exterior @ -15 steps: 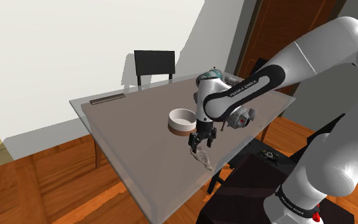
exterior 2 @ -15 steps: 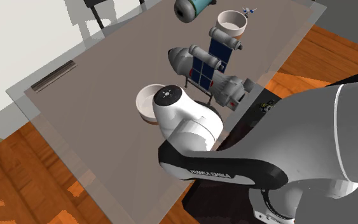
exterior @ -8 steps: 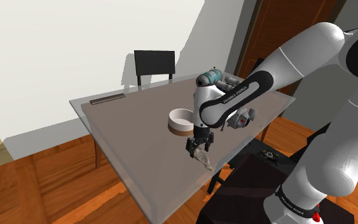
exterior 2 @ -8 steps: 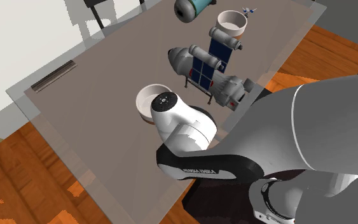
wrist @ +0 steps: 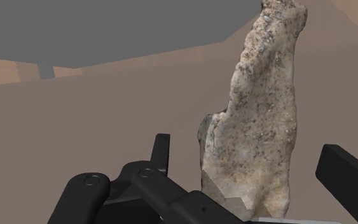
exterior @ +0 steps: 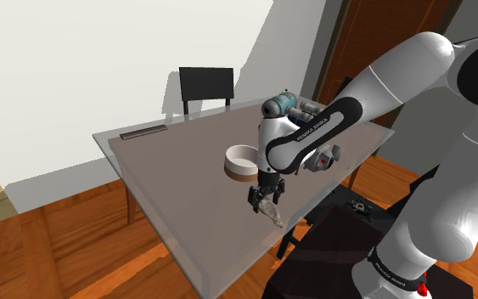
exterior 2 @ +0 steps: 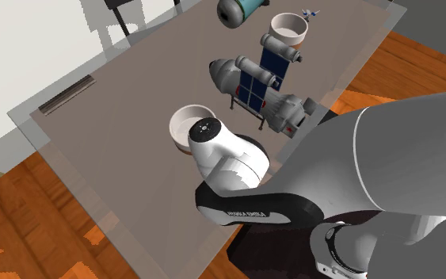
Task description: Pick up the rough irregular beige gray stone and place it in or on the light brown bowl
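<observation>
Table [exterior: 169, 161] bears stone [wrist: 260, 127] between hand's [exterior: 267, 202] spread fingers [wrist: 162, 156].

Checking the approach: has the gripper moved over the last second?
Yes. In the shoulder view the gripper has sunk lower and slightly towards that view's left, measured against the unmoved bowl, ending closer over the stone.

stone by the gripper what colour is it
The stone is mottled beige and grey with dark speckles; the wrist view shows it best.
</observation>
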Robot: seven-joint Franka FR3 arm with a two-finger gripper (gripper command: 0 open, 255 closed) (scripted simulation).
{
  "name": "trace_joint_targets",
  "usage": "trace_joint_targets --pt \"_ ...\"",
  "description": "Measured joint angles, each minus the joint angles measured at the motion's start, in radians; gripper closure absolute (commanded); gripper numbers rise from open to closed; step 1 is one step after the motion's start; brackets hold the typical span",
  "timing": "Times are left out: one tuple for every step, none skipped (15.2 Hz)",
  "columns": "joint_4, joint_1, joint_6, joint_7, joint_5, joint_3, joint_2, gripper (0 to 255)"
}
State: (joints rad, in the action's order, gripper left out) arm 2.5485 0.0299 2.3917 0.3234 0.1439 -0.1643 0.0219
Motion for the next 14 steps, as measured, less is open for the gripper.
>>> trace_joint_targets --pt "-0.001 -0.001 -0.003 0.000 -0.001 0.002 -0.003 255" --pt "-0.001 -0.002 -0.005 0.001 -0.002 0.003 -0.005 255" --pt "-0.001 -0.003 -0.005 0.001 -0.002 0.004 -0.006 255" --pt "-0.001 -0.003 -0.005 0.001 -0.002 0.004 -0.007 255" --pt "-0.002 -0.004 -0.006 0.000 -0.003 0.005 -0.007 255" --pt "-0.003 -0.004 -0.007 0.000 -0.003 0.005 -0.007 255" --pt "-0.004 -0.004 -0.008 0.000 -0.003 0.004 -0.006 255" --pt "-0.005 -0.003 -0.007 0.001 -0.003 0.004 -0.005 255" --pt "-0.005 -0.003 -0.006 0.002 -0.003 0.004 -0.005 255" --pt "-0.004 -0.003 -0.005 0.002 -0.003 0.004 -0.006 255" --pt "-0.003 -0.001 -0.009 0.001 -0.001 0.002 -0.009 255" --pt "-0.005 0.000 -0.020 0.001 0.000 0.002 -0.016 255" --pt "-0.008 0.000 -0.031 0.002 0.001 0.001 -0.024 255" --pt "-0.008 0.000 -0.042 0.001 0.001 0.002 -0.034 255"
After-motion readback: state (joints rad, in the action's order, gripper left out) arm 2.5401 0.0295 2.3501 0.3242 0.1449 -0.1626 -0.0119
